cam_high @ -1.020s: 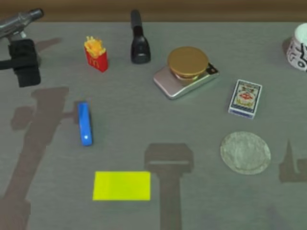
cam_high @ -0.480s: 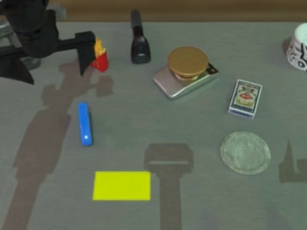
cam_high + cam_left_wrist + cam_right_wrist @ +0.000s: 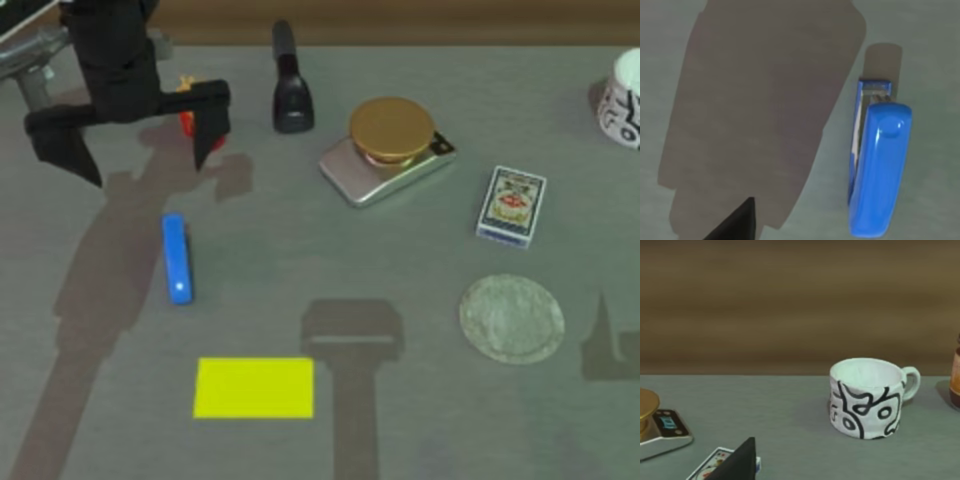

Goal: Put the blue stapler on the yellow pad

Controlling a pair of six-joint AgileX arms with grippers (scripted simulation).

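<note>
The left gripper [image 3: 135, 135] hangs above the far left part of the table with its two dark fingers spread wide apart and nothing between them. The blue stapler [image 3: 177, 258] lies flat on the table just nearer the front than the gripper's open span and slightly toward the finger on the fries side, well below it and untouched. The yellow pad [image 3: 254, 387] sits farther on from the gripper in the same direction, beyond the stapler and a little off to the right, apart from it.

In the left wrist view the stapler [image 3: 879, 167] shows a smooth, glossy blue top with rounded ends and a metal base peeking out along one edge. I judge it to be a rigid, fairly light thing, not fragile, but slick on its curved top, so a pinch from above could slide. Its long straight sides look like the best place to hold: fingers across the narrow width, near the middle of its length, so it stays level when lifted.

A box of fries [image 3: 187, 118] stands almost under the gripper. The right arm is out of the top view; only a dark tip shows in its own wrist camera, and I cannot tell how its fingers stand.
</note>
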